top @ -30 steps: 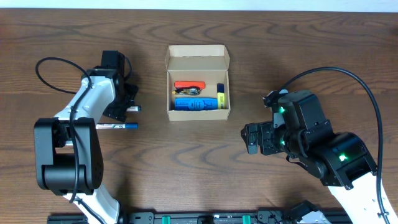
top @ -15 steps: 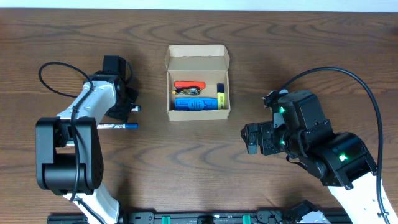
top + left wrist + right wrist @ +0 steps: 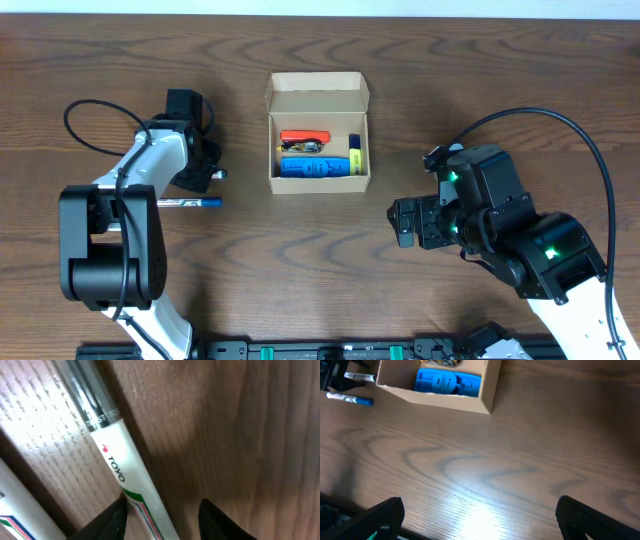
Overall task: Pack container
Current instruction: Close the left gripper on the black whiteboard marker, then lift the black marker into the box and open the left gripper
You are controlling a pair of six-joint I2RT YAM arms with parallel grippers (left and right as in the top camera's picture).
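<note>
The container, a small tan cardboard box with its flap lid open at the back, holds a blue item, a red item and a yellow item. My left gripper is low over the table left of the box. In the left wrist view its open jaws straddle a white marker with a dark cap, which lies against the left finger. My right gripper is open and empty, right of the box. The box also shows in the right wrist view.
A second marker with a blue cap lies on the table just in front of my left gripper; its white barrel shows at the lower left of the left wrist view. A black cable loops at the left arm.
My left gripper has lowered slightly over the marker. The right arm and the box have not moved.
</note>
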